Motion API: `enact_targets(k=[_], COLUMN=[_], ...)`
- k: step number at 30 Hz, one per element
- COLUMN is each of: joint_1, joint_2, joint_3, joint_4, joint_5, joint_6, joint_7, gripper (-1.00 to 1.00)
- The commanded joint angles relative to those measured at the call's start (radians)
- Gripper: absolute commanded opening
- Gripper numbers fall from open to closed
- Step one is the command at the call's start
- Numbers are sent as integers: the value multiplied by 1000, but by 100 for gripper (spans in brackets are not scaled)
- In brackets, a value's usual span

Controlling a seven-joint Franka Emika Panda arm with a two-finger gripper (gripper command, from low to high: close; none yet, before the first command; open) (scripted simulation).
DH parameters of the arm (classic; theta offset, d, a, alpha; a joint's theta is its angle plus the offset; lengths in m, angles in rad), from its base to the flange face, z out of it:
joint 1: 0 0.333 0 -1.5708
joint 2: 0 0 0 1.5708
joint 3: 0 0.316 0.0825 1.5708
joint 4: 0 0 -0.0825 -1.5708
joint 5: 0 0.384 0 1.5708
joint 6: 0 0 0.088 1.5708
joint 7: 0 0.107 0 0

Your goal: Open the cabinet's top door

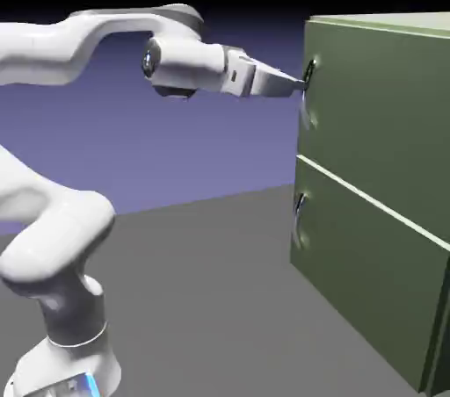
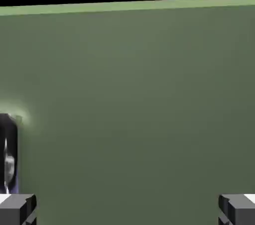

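1. Large boxy olive-green cabinet [image 1: 387,184] at right of exterior view, resting on grey table surface [image 1: 202,299].
2. Upper flat olive-green door panel [image 1: 378,114], flush and closed, above pale dividing line; lower matching panel [image 1: 360,272] beneath, with own small dark handle [image 1: 300,207].
3. Small dark curved vertical handle [image 1: 309,73] near upper panel's left edge; seen at far left in hand view.
4. White arm's two-finger gripper [image 1: 294,81] level with that handle, tips right at it; fingers [image 2: 18,208] spread wide in hand view, nothing between them but green panel.
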Motion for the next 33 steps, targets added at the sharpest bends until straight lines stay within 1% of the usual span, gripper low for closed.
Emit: enact_targets(k=[1,20,22,27,28,29,33], joint_1=[-16,-315,-315,-490,-490,-490,-345], joint_2=[-8,-154,-154,-116,-116,-116,-108], joint_3=[18,363,364,453,453,453,360], joint_4=[8,160,161,292,292,292,154], joint_5=[44,871,873,887,887,887,837], joint_6=[-2,-32,-32,-58,-58,-58,-146], joint_7=[-28,-567,-569,-569,-569,-569,-576], gripper=[100,100,100,100,-100,-100,-100])
